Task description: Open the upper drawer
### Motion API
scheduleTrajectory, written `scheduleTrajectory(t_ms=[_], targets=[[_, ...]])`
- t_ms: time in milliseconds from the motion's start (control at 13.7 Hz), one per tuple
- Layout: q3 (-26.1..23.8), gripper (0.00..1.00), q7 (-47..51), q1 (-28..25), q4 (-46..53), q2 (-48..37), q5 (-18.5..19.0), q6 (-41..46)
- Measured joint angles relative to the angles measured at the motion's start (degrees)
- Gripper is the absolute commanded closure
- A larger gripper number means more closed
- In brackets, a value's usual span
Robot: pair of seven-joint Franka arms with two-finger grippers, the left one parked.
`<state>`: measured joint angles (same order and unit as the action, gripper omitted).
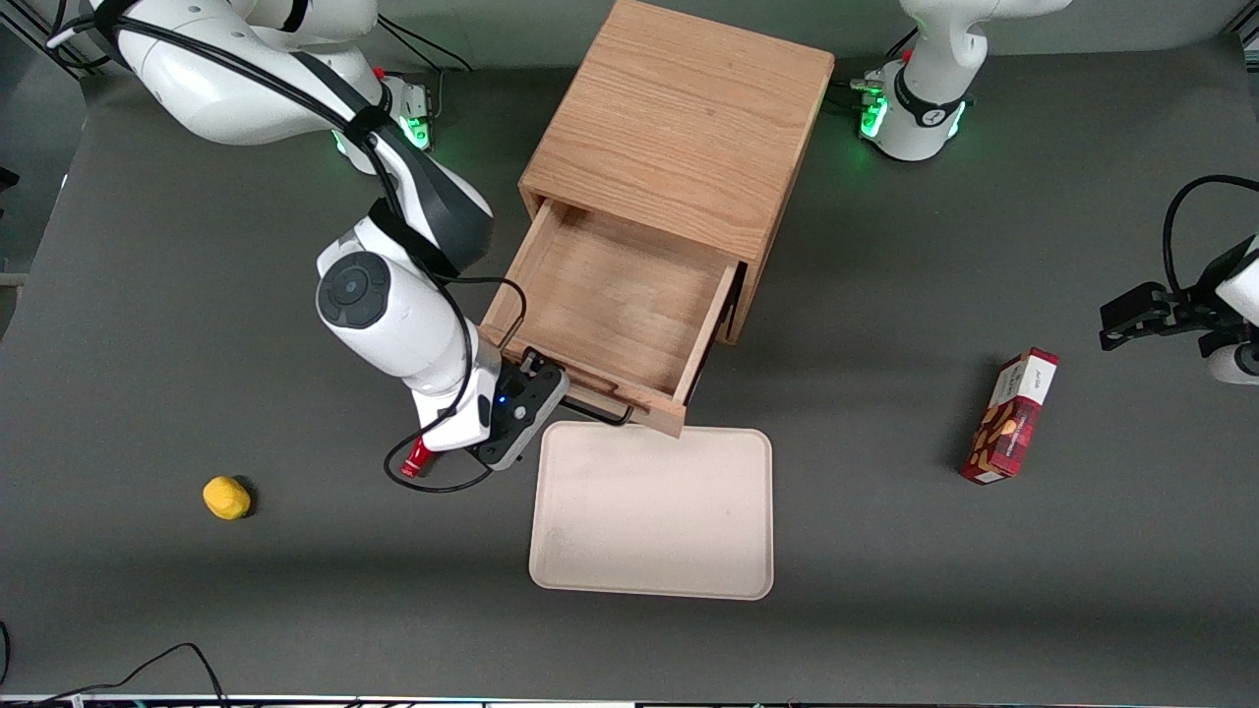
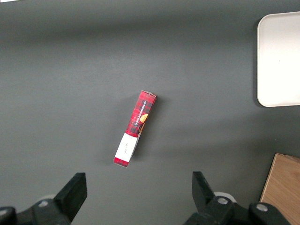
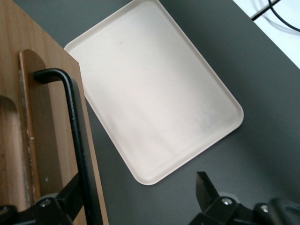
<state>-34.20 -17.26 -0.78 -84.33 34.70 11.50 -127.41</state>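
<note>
The upper drawer (image 1: 610,295) stands pulled well out of the small oak cabinet (image 1: 679,128), its shallow tray empty. Its black wire handle (image 1: 602,413) is on the drawer front, nearest the front camera. My right gripper (image 1: 539,393) hangs at the handle's end toward the working arm. In the right wrist view the gripper (image 3: 138,194) is open wide. One finger (image 3: 65,201) lies right beside the handle bar (image 3: 75,126) against the drawer front (image 3: 47,150), and the other finger (image 3: 206,187) is well apart over the mat. The lower drawer is hidden beneath.
A cream tray (image 1: 654,511) lies just in front of the open drawer, also in the right wrist view (image 3: 154,93). A red snack box (image 1: 1013,418) lies toward the parked arm's end. A yellow lump (image 1: 226,497) lies toward the working arm's end.
</note>
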Motion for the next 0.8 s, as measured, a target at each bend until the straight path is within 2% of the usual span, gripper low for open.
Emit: scheduleTrajectory(t_ms=[802], targets=[[2.1,0.00,-0.3,0.0,0.6,0.2,-2.3,-1.1]])
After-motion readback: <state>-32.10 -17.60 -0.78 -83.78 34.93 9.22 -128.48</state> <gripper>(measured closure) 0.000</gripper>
